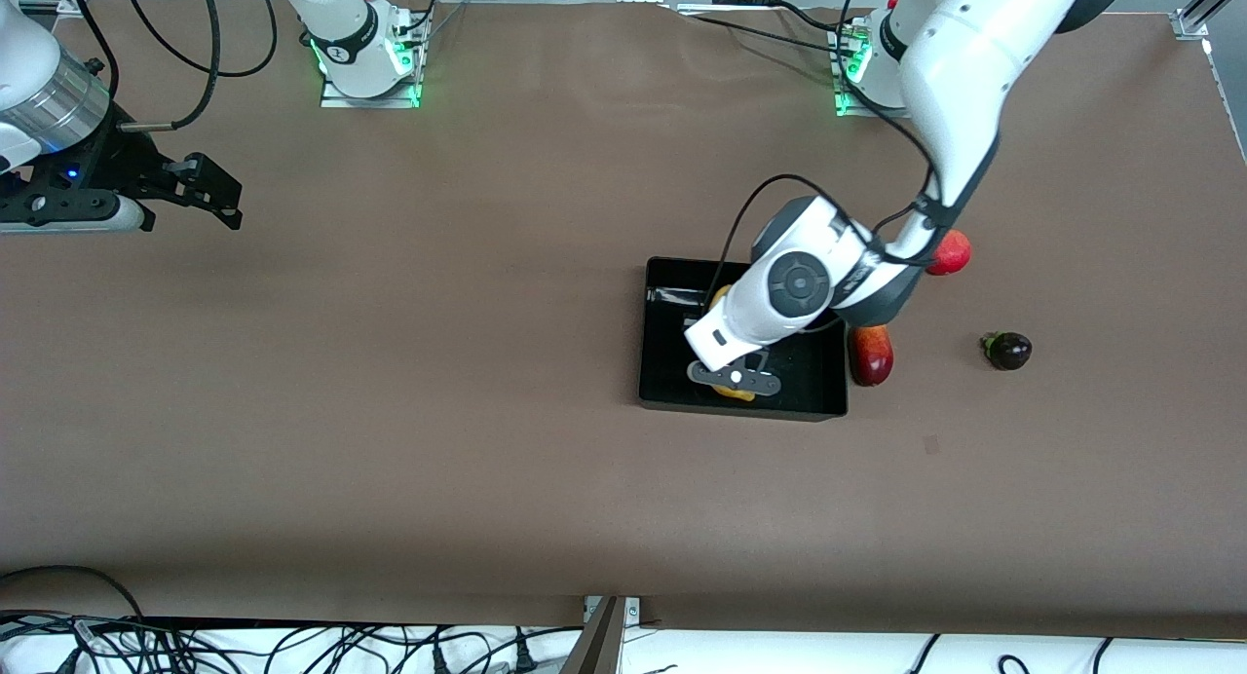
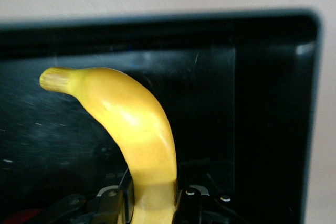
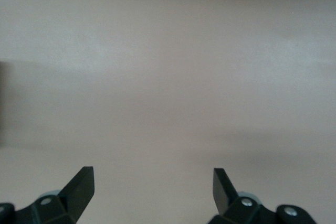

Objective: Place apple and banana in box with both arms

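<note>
The black box (image 1: 662, 333) sits at mid-table. My left gripper (image 1: 736, 377) is above it, shut on the yellow banana (image 1: 720, 299), which is held over the box floor. In the left wrist view the banana (image 2: 139, 129) runs out from between the fingers (image 2: 113, 205) toward the box wall (image 2: 157, 30). My left gripper (image 2: 153, 199) grips it around its middle. A small red patch (image 2: 21, 216) shows low in the box; I cannot tell if it is the apple. My right gripper (image 1: 219, 195) waits open and empty over bare table at the right arm's end, and also shows in its wrist view (image 3: 152, 182).
An elongated red-yellow fruit (image 1: 871, 355) lies against the box's outer wall toward the left arm's end. A round red fruit (image 1: 952, 253) is partly hidden by the left arm. A dark purple fruit (image 1: 1008, 351) lies farther toward that end.
</note>
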Tool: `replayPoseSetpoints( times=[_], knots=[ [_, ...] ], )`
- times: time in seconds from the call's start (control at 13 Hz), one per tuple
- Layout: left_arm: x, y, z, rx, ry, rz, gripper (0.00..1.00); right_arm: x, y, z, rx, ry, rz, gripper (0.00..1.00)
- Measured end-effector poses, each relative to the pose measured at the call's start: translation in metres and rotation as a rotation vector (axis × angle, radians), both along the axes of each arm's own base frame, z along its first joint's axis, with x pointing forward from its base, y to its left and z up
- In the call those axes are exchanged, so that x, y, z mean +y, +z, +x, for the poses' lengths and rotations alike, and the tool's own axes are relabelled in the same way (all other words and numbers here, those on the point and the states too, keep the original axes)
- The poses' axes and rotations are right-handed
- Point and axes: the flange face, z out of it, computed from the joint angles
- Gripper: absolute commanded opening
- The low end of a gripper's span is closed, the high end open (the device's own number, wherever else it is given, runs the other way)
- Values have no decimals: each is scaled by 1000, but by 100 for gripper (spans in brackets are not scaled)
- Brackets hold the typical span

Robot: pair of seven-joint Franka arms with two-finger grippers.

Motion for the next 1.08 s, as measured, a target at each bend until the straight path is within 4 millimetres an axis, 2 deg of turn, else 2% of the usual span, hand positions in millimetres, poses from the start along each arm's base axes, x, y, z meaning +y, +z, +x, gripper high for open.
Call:
replayPoseSetpoints(
  times=[0.08, 0.23, 0.31, 0.38, 0.46, 0.54, 0.62, 0.69, 0.85, 1.0, 1.08],
  knots=[
    [-12, -12, -9, 1, -3, 31, 99, 0, 0, 0, 0, 0, 0, 100],
    [-27, -24, -20, -11, -8, 72, 100, 0, 0, 0, 0, 0, 0, 100],
    [-26, -21, -17, -16, 0, 76, 100, 0, 0, 0, 0, 0, 0, 100],
    [-20, -9, -10, -13, 7, 90, 100, 0, 0, 0, -1, 0, 0, 100],
    [-9, 13, -2, -2, 17, 118, 100, 0, 0, 0, -2, 0, 0, 100],
    [7, 43, 7, 5, 31, 148, 100, 0, 0, 0, -2, 1, 0, 100],
    [33, 79, 17, 14, 42, 177, 100, 0, 0, 0, -2, 1, 0, 100],
    [67, 114, 28, 30, 32, 199, 100, 0, 0, 0, -2, 1, 0, 100],
    [147, 173, 48, 69, -23, 215, 100, 0, 0, 0, -2, 1, 0, 100],
    [212, 210, 57, 104, -37, 214, 100, 0, 0, 0, 0, 1, 0, 100],
    [237, 224, 57, 120, -43, 213, 100, 0, 0, 0, 1, 0, 0, 100]
  ],
)
